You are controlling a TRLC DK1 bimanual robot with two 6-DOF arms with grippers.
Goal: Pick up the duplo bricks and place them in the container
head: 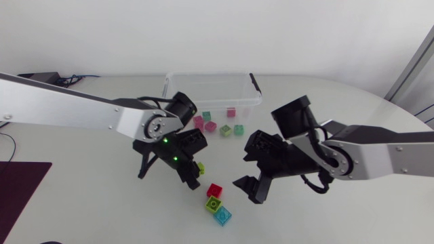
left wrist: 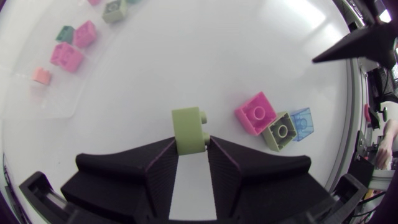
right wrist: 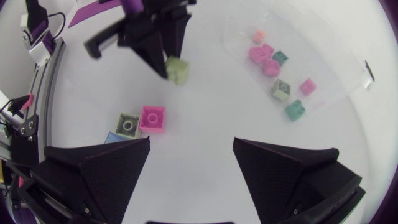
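My left gripper (head: 192,173) is shut on a pale green duplo brick (head: 199,167), which sits between its fingertips (left wrist: 188,129) close to the table top. Just ahead of it lie a red brick (head: 215,190), a green brick (head: 213,202) and a clear blue brick (head: 222,215), touching one another. My right gripper (head: 252,180) hangs open to the right of that cluster with nothing between its fingers (right wrist: 106,163). The clear plastic container (head: 210,76) stands at the back and holds several pink, teal and green bricks (head: 210,126).
The container has a black clip (head: 254,81) at its right end. Bare white table lies between both grippers and the front edge. A dark mat (head: 20,186) lies at the left edge.
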